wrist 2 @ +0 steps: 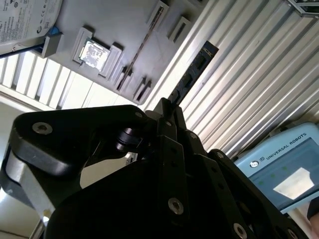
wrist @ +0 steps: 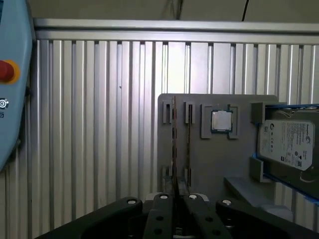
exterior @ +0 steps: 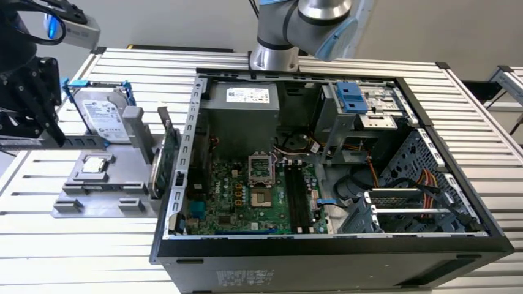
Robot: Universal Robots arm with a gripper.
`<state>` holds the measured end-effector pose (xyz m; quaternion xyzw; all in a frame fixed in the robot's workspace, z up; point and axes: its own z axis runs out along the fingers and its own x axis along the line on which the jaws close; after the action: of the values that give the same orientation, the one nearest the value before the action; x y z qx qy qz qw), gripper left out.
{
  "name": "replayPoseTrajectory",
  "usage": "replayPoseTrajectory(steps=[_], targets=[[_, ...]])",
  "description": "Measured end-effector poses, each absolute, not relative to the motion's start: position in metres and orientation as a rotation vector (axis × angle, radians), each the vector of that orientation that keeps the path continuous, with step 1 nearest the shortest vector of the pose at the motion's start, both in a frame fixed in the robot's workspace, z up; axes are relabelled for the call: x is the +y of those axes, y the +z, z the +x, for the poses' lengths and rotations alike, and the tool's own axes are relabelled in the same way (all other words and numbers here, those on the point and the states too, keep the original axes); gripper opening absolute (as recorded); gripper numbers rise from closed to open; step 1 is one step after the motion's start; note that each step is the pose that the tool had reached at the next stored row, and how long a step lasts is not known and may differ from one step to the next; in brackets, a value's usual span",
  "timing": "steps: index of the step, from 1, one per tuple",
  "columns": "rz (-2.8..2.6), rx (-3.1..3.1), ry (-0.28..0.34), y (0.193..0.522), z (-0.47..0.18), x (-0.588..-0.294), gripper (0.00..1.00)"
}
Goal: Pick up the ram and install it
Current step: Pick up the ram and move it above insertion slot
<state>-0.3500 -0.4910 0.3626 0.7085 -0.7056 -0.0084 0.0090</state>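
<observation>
Ram: long, thin, dark circuit-board stick (wrist 2: 193, 72), held near its middle and projecting beyond the fingertips; in the second wrist view it lies over the table, just beside the tray.
Gripper: black two-finger gripper (wrist 2: 168, 103), clamped on the ram.
Tray: flat grey plastic parts tray (wrist: 214, 164) carrying a square silver processor chip (wrist: 221, 121) and a silver hard drive in a blue frame (wrist: 286, 144).
Table: ribbed aluminium table (wrist: 99, 124).
Case: open black computer case (exterior: 327, 252) with a green motherboard (exterior: 237, 196), on the exterior view's right of the tray.

Ram (wrist 2: 194, 74) in pincer (wrist 2: 168, 110) beside tray (wrist 2: 114, 20) w/ HDD (wrist 2: 25, 20) & CPU (wrist 2: 93, 54); PC case (exterior: 327, 263) at exterior view's right.
</observation>
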Motion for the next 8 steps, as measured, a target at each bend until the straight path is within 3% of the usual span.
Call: replayPoseTrajectory(steps=[8], targets=[[2.213, -2.204, -0.026, 0.3679, -0.3500, -0.4910, 0.00]])
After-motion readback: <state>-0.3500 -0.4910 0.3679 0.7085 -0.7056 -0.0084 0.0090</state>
